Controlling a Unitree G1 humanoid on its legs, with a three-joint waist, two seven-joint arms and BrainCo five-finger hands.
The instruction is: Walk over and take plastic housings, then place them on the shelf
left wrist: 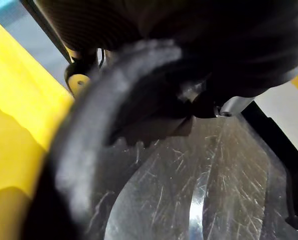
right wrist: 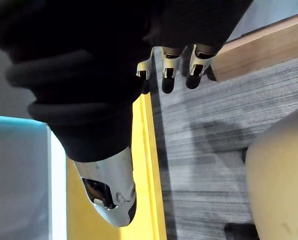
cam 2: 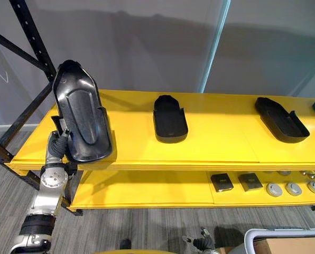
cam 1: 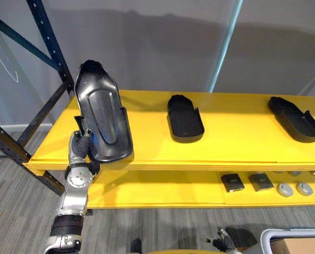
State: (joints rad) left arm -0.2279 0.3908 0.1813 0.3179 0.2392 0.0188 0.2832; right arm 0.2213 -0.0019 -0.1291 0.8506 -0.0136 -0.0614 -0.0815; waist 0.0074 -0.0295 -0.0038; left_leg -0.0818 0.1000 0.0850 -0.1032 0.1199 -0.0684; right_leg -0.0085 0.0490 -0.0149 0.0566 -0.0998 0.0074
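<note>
A black housing (cam 1: 102,114) is held upright in the left hand (cam 1: 83,144), gripped at its lower end by curled fingers, at the left front edge of the yellow shelf (cam 1: 237,143). A 2nd housing (cam 1: 184,118) is laid flat near the middle of the top board and a 3rd housing (cam 1: 296,118) toward its right end. The right hand (right wrist: 169,75) is hung low over the floor (right wrist: 209,150), fingers relaxed, with nothing held.

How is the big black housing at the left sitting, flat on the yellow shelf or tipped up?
Tipped up: the housing stands steeply against the left hand, lower end at the front edge of the shelf.
</note>
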